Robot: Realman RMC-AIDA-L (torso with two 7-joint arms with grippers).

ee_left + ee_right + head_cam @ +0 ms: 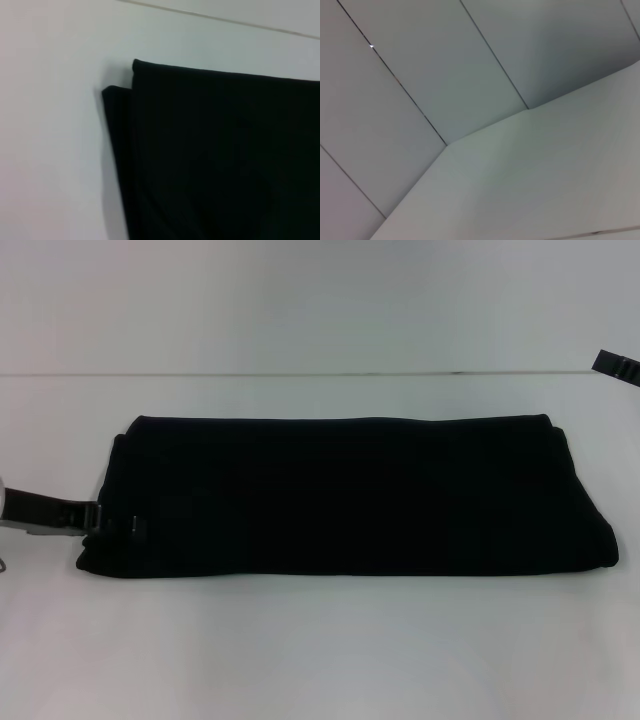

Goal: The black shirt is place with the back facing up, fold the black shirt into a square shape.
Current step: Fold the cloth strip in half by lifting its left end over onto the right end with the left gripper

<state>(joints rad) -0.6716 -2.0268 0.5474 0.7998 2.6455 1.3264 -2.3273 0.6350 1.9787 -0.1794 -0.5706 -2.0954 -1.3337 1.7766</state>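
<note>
Black shirt (345, 495) folded into a long band on white tabletop (320, 650). Left gripper (118, 521) at its left edge, finger state unclear. Right gripper (618, 366) far right, finger state unclear.

Left gripper (120, 523): black fingers, silver-grey wrist. Right gripper (617, 367): black, seemingly ribbed.
</note>
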